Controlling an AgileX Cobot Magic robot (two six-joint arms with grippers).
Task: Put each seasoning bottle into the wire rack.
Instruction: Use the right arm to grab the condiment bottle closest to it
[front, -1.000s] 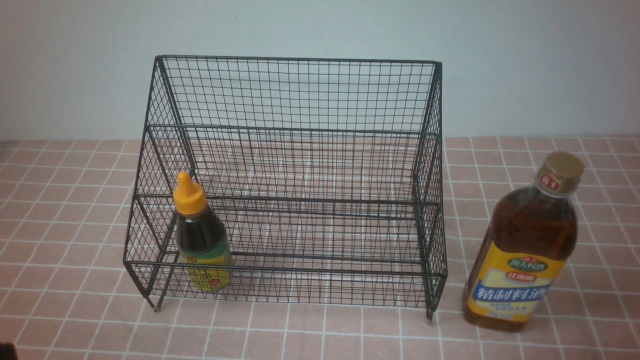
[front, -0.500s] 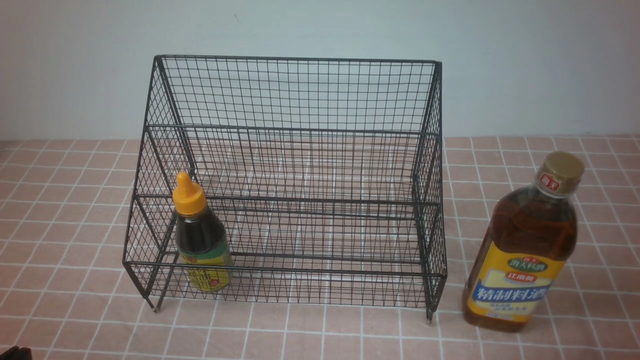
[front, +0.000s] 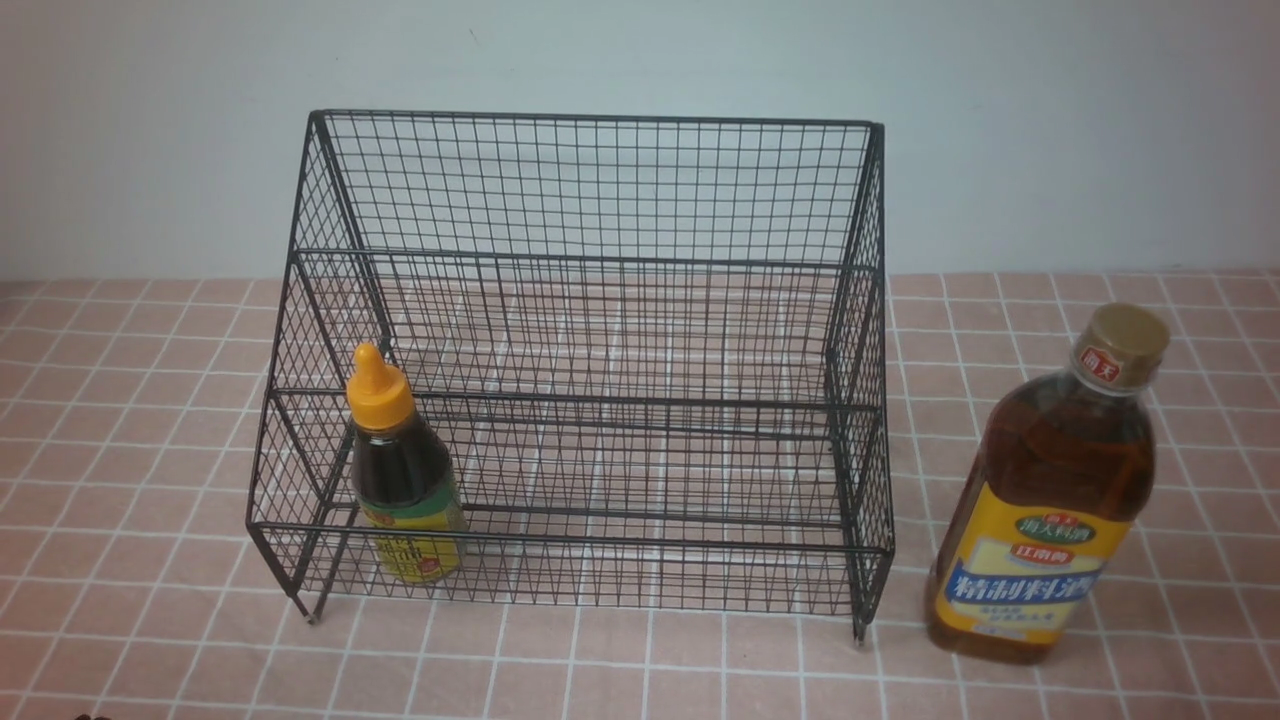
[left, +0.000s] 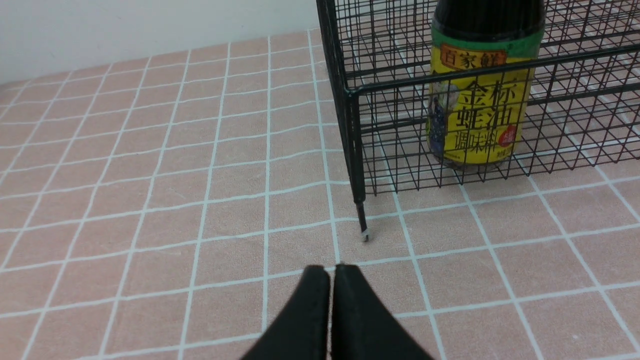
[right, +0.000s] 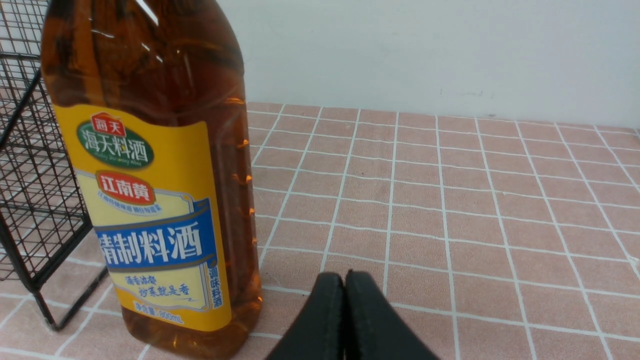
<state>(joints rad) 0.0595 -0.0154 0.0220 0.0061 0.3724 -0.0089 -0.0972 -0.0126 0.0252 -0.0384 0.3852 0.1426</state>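
Observation:
The black wire rack (front: 590, 260) stands mid-table. Upright in the left end of its lower tier is the small dark-sauce bottle (front: 402, 470) with the orange pointed cap; the left wrist view shows its yellow label (left: 475, 115) behind the rack's mesh (left: 350, 110). The tall amber bottle (front: 1050, 490) with the gold cap stands on the cloth outside the rack's right side, large in the right wrist view (right: 150, 180). My left gripper (left: 331, 270) is shut and empty, short of the rack's front-left leg. My right gripper (right: 344, 276) is shut and empty, beside the amber bottle's base.
A pink cloth with a white grid (front: 130, 420) covers the table. A pale wall (front: 640, 50) rises close behind the rack. The rack's front-left leg (left: 361, 220) stands just ahead of my left fingertips. In the right wrist view the rack's right corner (right: 30, 210) adjoins the amber bottle.
A dark part of my left arm at the front view's bottom-left corner has slipped almost out of sight. Bottles and rack have not moved.

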